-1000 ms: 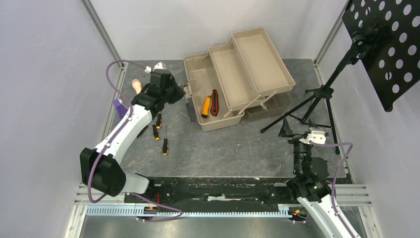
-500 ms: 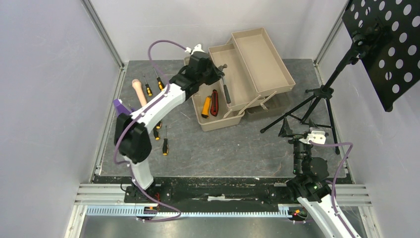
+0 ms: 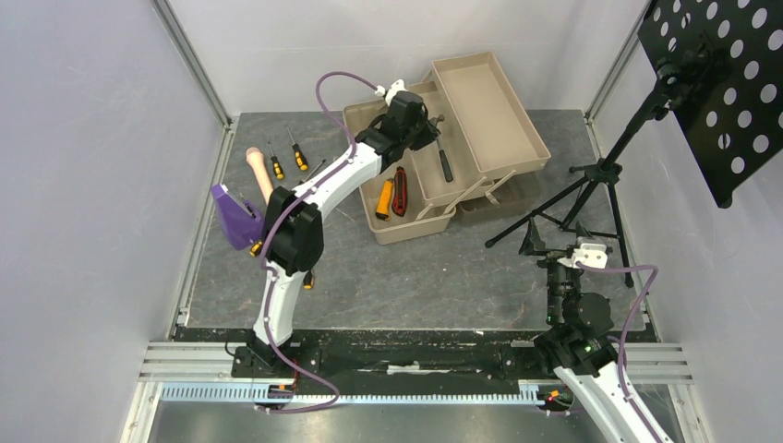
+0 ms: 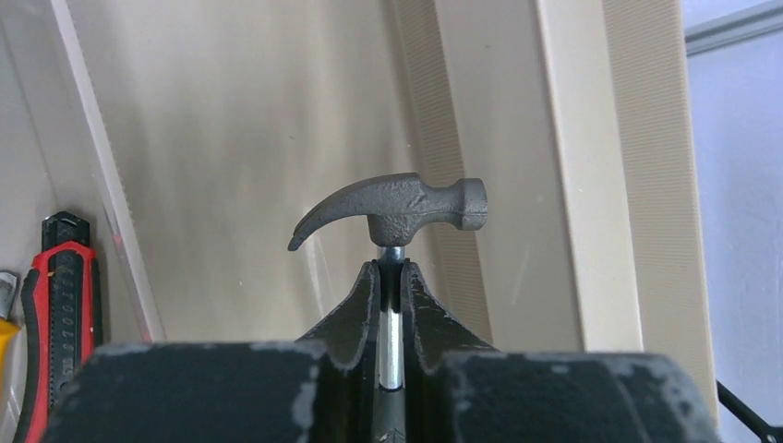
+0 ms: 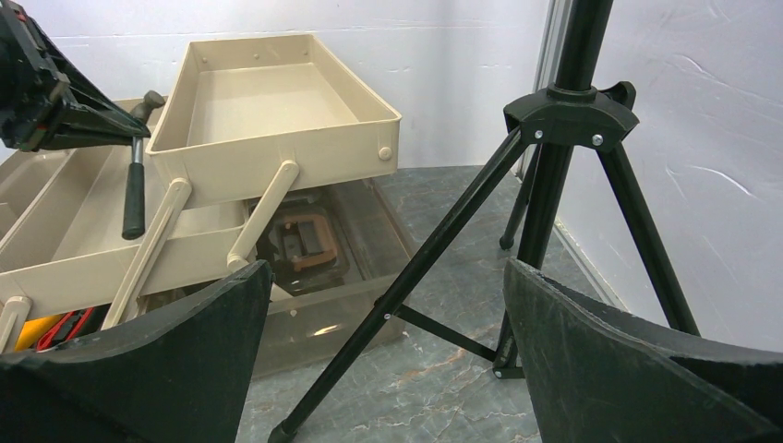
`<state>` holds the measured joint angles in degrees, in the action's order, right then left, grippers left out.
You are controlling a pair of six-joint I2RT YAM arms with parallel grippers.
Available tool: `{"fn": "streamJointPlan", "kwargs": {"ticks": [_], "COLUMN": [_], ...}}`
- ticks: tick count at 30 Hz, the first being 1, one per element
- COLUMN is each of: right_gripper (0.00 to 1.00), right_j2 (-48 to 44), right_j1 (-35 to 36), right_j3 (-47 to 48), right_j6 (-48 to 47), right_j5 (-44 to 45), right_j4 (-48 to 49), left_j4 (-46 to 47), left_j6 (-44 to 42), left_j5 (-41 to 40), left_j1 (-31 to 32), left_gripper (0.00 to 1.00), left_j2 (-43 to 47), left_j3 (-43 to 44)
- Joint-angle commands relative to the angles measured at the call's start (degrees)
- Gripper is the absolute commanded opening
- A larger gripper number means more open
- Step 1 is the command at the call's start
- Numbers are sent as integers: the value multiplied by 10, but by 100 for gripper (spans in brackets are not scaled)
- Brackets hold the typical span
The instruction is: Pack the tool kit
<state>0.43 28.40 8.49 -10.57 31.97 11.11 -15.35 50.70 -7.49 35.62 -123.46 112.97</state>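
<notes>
Treat the hammer (image 4: 397, 208) as rigid and head-heavy. The dark, rough-cast claw head carries most of the weight, and the bright steel shaft is smooth, so expect it to slip or swing. The left gripper (image 4: 391, 272) is pinched on that shaft just below the head, a hold that limits swing. The black handle hangs down over the middle tray (image 3: 434, 180) of the open tan toolbox (image 3: 489, 101). You probably cannot confirm from these views whether the handle tip touches the tray floor. The right gripper (image 5: 379, 268) is spread wide and holds nothing, near the tripod (image 5: 563, 120).
</notes>
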Motion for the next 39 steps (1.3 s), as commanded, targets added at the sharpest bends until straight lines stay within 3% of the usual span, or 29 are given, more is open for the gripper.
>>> {"fn": "streamJointPlan", "kwargs": {"ticks": [1,9,17,26,39], "right_gripper": [98,98,98,98,98], "right_j2": [-88,-89,-90,-91,-86], "right_j1": [4,4,4,4,4], "right_j3": [-2,-2,-2,-2,-2], "right_j6": [0,1,0,-1,-2], "right_j5": [0,0,-1,-1,-3], "right_j4": [12,13,13,12,13], "left_j4": [-11,-28,-79,-184,-272], "left_j6": [8,-30,-124,-243,-206], "left_j5": [-23,-30,-54,-158,-161], "left_j1": [-2,-2,-2,-5,-61], "left_gripper": [16,48,66,79,98], "left_j2": [-27,-16,82,259,471], "left_j3": [60,62,21,-128,-431]}}
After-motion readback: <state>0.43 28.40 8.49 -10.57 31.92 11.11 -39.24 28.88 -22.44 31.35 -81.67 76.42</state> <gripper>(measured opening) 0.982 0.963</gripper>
